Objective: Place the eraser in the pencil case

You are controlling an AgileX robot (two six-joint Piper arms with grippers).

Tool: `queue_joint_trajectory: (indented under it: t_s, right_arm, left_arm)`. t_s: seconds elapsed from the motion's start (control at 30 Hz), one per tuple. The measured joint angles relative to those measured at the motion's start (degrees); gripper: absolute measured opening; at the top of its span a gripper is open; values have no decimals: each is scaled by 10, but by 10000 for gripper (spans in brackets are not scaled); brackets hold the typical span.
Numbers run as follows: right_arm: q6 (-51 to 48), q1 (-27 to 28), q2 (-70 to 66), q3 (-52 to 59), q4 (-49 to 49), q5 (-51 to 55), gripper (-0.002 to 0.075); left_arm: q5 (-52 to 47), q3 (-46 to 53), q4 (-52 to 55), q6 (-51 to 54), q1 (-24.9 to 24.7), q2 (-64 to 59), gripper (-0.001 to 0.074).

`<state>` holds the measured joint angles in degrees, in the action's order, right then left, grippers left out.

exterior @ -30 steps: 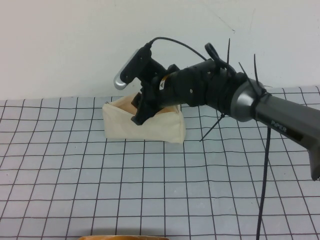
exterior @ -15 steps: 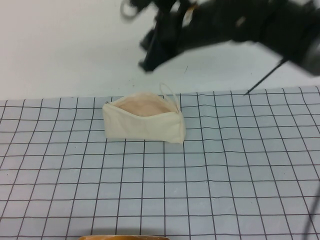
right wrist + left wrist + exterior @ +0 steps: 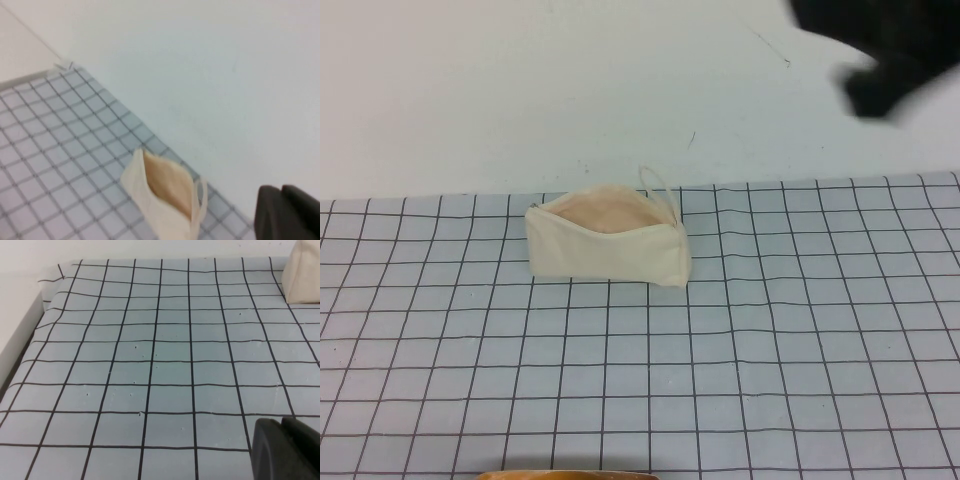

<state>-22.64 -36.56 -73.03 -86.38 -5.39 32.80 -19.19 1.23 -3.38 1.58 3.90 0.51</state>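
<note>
The pencil case [image 3: 605, 250] is a cream-white pouch lying open on the checked mat, its pinkish lining showing and a cord loop [image 3: 660, 188] at its right end. It also shows in the right wrist view [image 3: 165, 195] and at the edge of the left wrist view [image 3: 302, 270]. The eraser is not in view. My right gripper [image 3: 868, 92] is a dark blur high up at the back right, well away from the pouch; its fingers [image 3: 270, 210] are together with nothing between them. My left gripper [image 3: 281, 422] is shut and empty, low over the mat on the left side.
The grid-lined mat [image 3: 640, 380] covers the table up to a white wall [image 3: 520, 90]. The mat's left edge and a white ledge [image 3: 20, 325] show in the left wrist view. A curved orange-brown edge [image 3: 565, 474] shows at the front.
My right arm has lifted out of the pouch's mouth and swung up and to the right, away from it. The pouch stays in place, open.
</note>
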Motion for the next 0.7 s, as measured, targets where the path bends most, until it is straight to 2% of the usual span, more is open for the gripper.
queue_joint_trajectory:
  t_s: [0.2, 0.4, 0.7]
  right_arm:
    - [34, 0, 231, 217, 26, 19, 1]
    - [44, 0, 447, 444, 77, -107, 1]
    - [82, 0, 636, 638, 91, -137, 0]
  left_arm:
    - [0, 0, 0, 0, 0, 0, -1]
    - [0, 0, 0, 0, 0, 0, -1]
    - [0, 0, 0, 0, 0, 0, -1]
